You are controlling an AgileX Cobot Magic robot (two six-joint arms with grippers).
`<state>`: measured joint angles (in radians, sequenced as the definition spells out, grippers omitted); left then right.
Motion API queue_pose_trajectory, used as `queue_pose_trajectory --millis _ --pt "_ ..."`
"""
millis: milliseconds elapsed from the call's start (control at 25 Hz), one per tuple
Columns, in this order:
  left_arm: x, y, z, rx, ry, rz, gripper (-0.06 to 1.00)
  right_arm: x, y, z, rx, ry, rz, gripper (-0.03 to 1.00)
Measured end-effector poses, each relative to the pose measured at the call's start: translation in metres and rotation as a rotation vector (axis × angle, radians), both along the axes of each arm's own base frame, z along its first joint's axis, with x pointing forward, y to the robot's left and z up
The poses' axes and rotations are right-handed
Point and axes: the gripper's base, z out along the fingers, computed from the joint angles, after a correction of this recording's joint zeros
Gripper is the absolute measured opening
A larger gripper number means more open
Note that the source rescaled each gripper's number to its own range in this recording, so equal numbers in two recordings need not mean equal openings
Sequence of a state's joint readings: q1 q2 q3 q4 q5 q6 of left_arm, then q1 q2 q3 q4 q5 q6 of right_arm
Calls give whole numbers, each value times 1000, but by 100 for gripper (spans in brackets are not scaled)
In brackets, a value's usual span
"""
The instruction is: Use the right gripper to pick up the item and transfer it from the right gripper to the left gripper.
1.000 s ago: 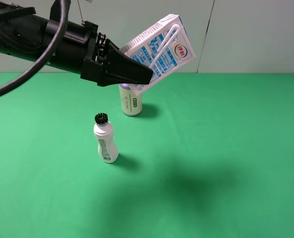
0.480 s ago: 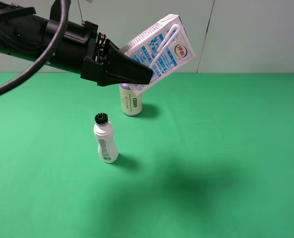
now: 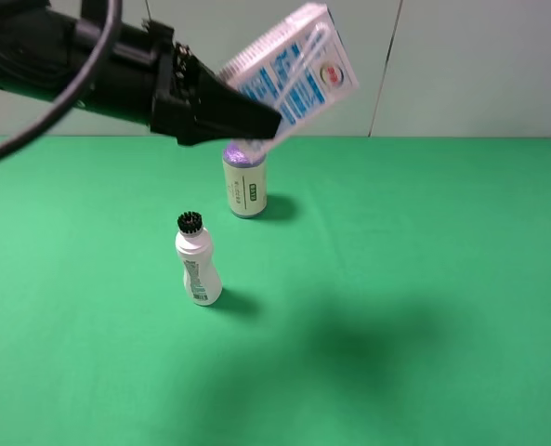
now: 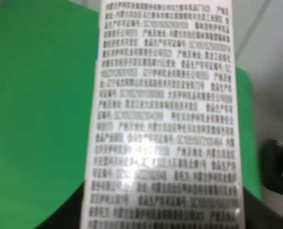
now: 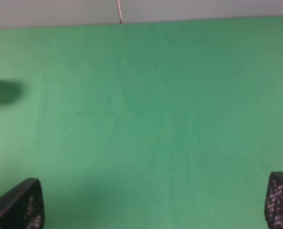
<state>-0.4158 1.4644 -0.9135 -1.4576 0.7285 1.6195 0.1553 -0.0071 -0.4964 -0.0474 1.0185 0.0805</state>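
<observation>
Exterior high, holder: left pincer (image 3: 256, 123) clamped on the lower end of the milk carton (image 3: 298, 70), which is held aloft over the counter (image 3: 424, 279).
Exterior high, long axis: tilted, rising from the pincer toward the right side.
Exterior high, count: one carton; one brush-capped white bottle (image 3: 198, 265); one purple-topped cream cylinder (image 3: 244, 186); one arm visible.
Left wrist, carton: printed side panel fills the view lengthwise; jaws partly visible at the lower corners.
Right wrist, right pincer (image 5: 148, 202): fingertips spread wide with nothing between them, bare counter beneath, carton out of view.
Judgement, nearer arm: left; the transfer appears made.

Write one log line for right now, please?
left end effector: shut on white blue-print milk carton | right end effector: open, empty
</observation>
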Motion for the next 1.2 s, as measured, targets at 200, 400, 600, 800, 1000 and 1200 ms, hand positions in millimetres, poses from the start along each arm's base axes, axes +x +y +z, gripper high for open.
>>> queue_pose_trajectory --millis 200,400,600,800,1000,1200 --pt "-6 11 24 5 -71 123 0 0 0 0 0 0 0 100" --pt "-17 29 44 87 -140 249 0 0 0 0 0 0 0 100" --pt "-23 49 48 215 -134 375 0 0 0 0 0 0 0 100" --pt "-10 94 34 395 -11 594 0 0 0 0 0 0 0 100" --pt "-3 127 28 467 31 719 0 0 0 0 0 -1 0 100" --pt "-5 155 4 500 107 828 0 0 0 0 0 -1 0 100"
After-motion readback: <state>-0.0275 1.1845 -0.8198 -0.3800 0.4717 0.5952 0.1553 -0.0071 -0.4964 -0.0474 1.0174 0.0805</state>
